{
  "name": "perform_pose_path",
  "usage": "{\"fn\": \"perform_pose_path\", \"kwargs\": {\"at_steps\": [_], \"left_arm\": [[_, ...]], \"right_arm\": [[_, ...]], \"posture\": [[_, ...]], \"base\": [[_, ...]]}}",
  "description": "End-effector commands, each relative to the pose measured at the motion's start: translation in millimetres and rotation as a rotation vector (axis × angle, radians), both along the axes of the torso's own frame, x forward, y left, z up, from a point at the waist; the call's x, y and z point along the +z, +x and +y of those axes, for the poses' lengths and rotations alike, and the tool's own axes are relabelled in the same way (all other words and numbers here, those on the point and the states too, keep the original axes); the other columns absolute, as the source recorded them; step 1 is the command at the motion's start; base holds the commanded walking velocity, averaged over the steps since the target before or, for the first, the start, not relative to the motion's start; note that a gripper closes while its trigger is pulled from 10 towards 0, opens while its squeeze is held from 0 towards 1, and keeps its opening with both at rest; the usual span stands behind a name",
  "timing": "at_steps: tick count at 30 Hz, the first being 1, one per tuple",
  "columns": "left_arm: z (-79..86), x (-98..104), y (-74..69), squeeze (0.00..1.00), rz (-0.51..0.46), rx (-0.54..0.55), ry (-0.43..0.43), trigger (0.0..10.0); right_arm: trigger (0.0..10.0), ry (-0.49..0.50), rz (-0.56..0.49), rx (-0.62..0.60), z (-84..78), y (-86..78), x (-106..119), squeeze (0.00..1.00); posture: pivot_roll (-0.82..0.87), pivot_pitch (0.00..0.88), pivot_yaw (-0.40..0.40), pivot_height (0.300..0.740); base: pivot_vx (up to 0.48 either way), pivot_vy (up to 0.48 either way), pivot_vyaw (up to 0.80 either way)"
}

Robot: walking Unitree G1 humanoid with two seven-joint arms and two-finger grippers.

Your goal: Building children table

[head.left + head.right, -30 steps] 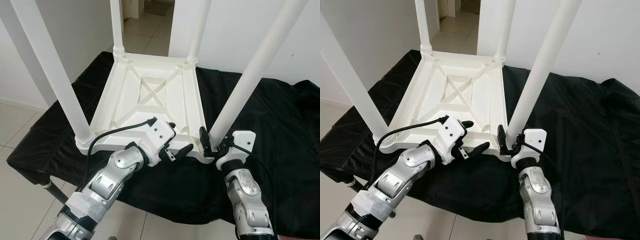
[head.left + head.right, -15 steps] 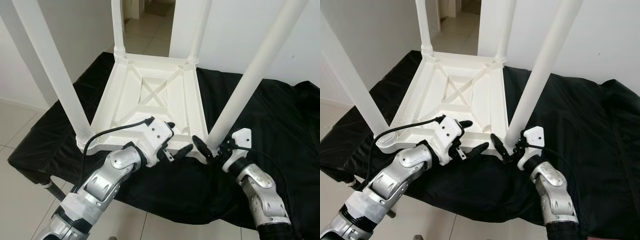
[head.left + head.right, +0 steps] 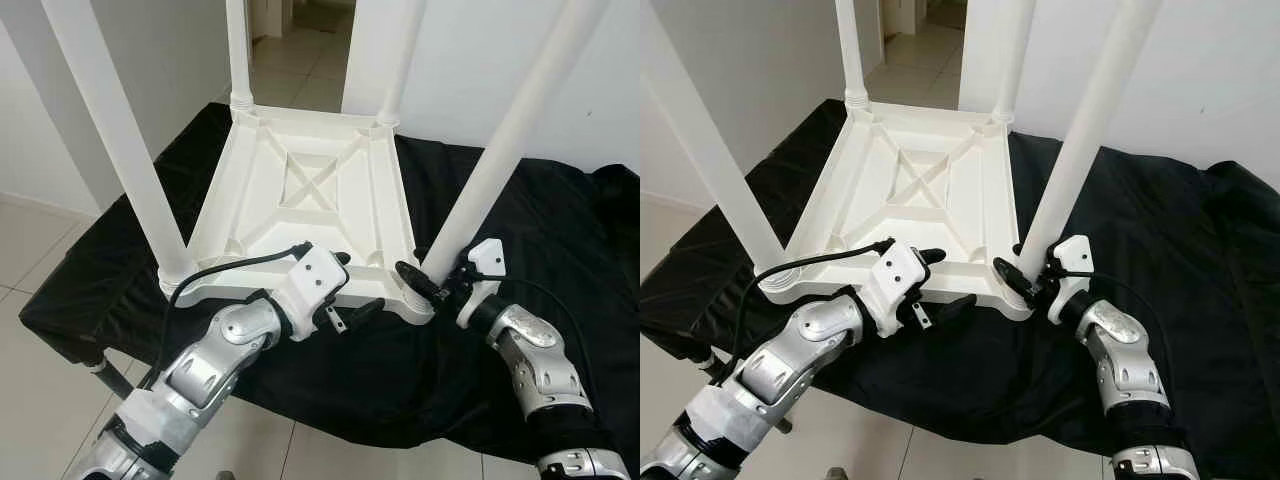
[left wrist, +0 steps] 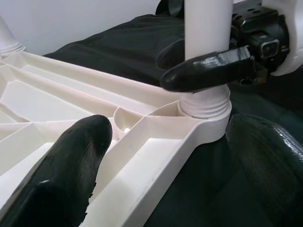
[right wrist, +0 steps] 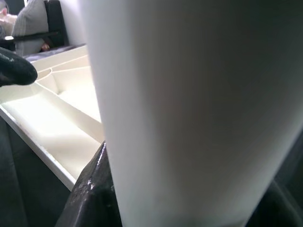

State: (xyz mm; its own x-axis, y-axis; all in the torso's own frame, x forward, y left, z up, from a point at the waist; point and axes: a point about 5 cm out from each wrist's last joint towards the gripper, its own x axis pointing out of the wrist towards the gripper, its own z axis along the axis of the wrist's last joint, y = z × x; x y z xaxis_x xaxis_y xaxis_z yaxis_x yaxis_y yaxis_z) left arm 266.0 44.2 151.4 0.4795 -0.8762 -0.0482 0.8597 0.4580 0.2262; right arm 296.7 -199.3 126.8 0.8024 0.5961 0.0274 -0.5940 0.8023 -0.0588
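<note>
Four white legs are standing up from the upturned table top (image 3: 300, 190), which is lying on the black cloth (image 3: 560, 230). Your right gripper (image 3: 425, 282) is closing around the base of the near right leg (image 3: 500, 150). Your left gripper (image 3: 352, 288) is spreading its fingers wide across the top's near edge, one over the inside and one outside, gripping nothing.

Four upright legs (image 3: 500, 150) around open underside (image 3: 300, 190).

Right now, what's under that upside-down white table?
A black cloth lies under the table and spreads out on all sides. What supports the cloth is covered, apart from a dark leg near the floor.
</note>
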Motion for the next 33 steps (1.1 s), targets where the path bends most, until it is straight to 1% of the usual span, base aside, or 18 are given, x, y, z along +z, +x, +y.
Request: {"fn": "perform_pose_path", "kwargs": {"at_steps": [1, 2, 6, 7, 8, 9, 10, 13, 14, 15, 17, 18, 20, 22, 24, 26, 28, 33], "left_arm": [[-5.2, -3, -10.2, 0.0, 0.026, -0.175, 0.035, 10.0], [-5.1, -4, -10.2, 0.0, 0.026, -0.174, 0.036, 10.0], [-5.4, -4, -10.2, 0.0, 0.028, -0.176, 0.036, 10.0], [-5.5, -4, -10.2, 0.0, 0.029, -0.177, 0.037, 10.0], [-5.4, -5, -10.2, 0.0, 0.029, -0.177, 0.039, 10.0], [-5.4, -5, -10.2, 0.0, 0.029, -0.177, 0.039, 10.0], [-5.2, -5, -10.4, 0.0, 0.03, -0.178, 0.04, 10.0], [-5.0, -5, -10.6, 0.0, 0.03, -0.179, 0.041, 10.0], [-4.7, -6, -11.2, 0.0, 0.034, -0.183, 0.043, 10.0], [-4.7, -6, -11.2, 0.0, 0.034, -0.183, 0.043, 10.0], [-4.8, -7, -11.5, 0.0, 0.035, -0.185, 0.045, 10.0], [-4.8, -7, -11.5, 0.0, 0.035, -0.185, 0.045, 10.0], [-5.5, -7, -11.8, 0.0, 0.037, -0.189, 0.044, 10.0], [-5.9, -7, -12.1, 0.0, 0.038, -0.19, 0.043, 10.0], [-5.9, -7, -12.0, 0.0, 0.037, -0.189, 0.044, 10.0], [-5.3, -7, -11.7, 0.0, 0.042, -0.183, 0.04, 10.0], [-5.2, -7, -11.7, 0.0, 0.042, -0.182, 0.039, 10.0], [-5.5, -8, -12.8, 0.0, 0.044, -0.187, 0.04, 10.0]], "right_arm": [[0.4, 0.023, 0.024, 0.003, -1.0, -3.9, -4, 0.0], [10.0, 0.036, 0.026, -0.002, 0.6, -6.1, -5, 0.0], [10.0, 0.061, 0.036, -0.049, 6.6, -11.8, -6, 0.0], [10.0, 0.064, 0.039, -0.072, 9.6, -13.8, -7, 0.0], [10.0, 0.065, 0.041, -0.119, 13.1, -15.3, -8, 0.0], [10.0, 0.065, 0.041, -0.119, 13.1, -15.3, -8, 0.0], [10.0, 0.071, 0.033, -0.169, 17.4, -17.0, -7, 0.0], [10.0, 0.076, 0.027, -0.201, 20.0, -18.2, -7, 0.0], [10.0, 0.106, 0.021, -0.319, 25.6, -20.8, -6, 0.0], [10.0, 0.106, 0.021, -0.319, 25.6, -20.8, -6, 0.0], [10.0, 0.11, 0.035, -0.459, 29.7, -23.8, -8, 0.0], [10.0, 0.11, 0.035, -0.459, 29.7, -23.8, -8, 0.0], [10.0, 0.079, 0.061, -0.644, 30.9, -27.0, -16, 0.0], [10.0, 0.086, 0.082, -0.747, 35.3, -31.0, -21, 0.0], [10.0, 0.096, 0.088, -0.769, 37.5, -32.6, -22, 0.0], [10.0, 0.135, 0.112, -0.8, 49.8, -35.6, -24, 0.0], [10.0, 0.144, 0.114, -0.796, 52.5, -35.7, -24, 0.0], [10.0, 0.159, 0.105, -0.785, 53.0, -33.8, -17, 0.0]], "posture": [[-0.04, 0.0, -0.062, 0.74], [-0.05, 0.0, -0.059, 0.74], [-0.05, 0.0, -0.056, 0.74], [-0.05, 0.0, -0.056, 0.74], [-0.06, 0.0, -0.054, 0.74], [-0.06, 0.0, -0.054, 0.74], [-0.06, 0.0, -0.051, 0.74], [-0.06, 0.0, -0.05, 0.74], [-0.07, 0.0, -0.049, 0.74], [-0.07, 0.0, -0.049, 0.74], [-0.07, 0.0, -0.048, 0.74], [-0.07, 0.0, -0.048, 0.74], [-0.07, 0.0, -0.048, 0.74], [-0.07, 0.0, -0.048, 0.74], [-0.07, 0.0, -0.048, 0.74], [-0.07, 0.0, -0.048, 0.74], [-0.07, 0.0, -0.048, 0.74], [-0.07, 0.0, -0.045, 0.74]], "base": [[0.0, 0.0, 0.0], [0.0, 0.0, 0.0], [0.0, 0.0, 0.0], [0.0, 0.0, 0.0], [0.0, 0.0, 0.0], [0.0, 0.0, 0.0], [0.0, 0.0, 0.0], [0.0, 0.0, 0.0], [0.0, 0.0, 0.0], [0.0, 0.0, 0.0], [0.0, 0.0, 0.0], [0.0, 0.0, 0.0], [0.0, 0.0, 0.0], [0.0, 0.0, 0.0], [0.0, 0.0, 0.0], [0.0, 0.0, 0.0], [0.0, 0.0, 0.0], [0.0, 0.0, 0.0]]}}
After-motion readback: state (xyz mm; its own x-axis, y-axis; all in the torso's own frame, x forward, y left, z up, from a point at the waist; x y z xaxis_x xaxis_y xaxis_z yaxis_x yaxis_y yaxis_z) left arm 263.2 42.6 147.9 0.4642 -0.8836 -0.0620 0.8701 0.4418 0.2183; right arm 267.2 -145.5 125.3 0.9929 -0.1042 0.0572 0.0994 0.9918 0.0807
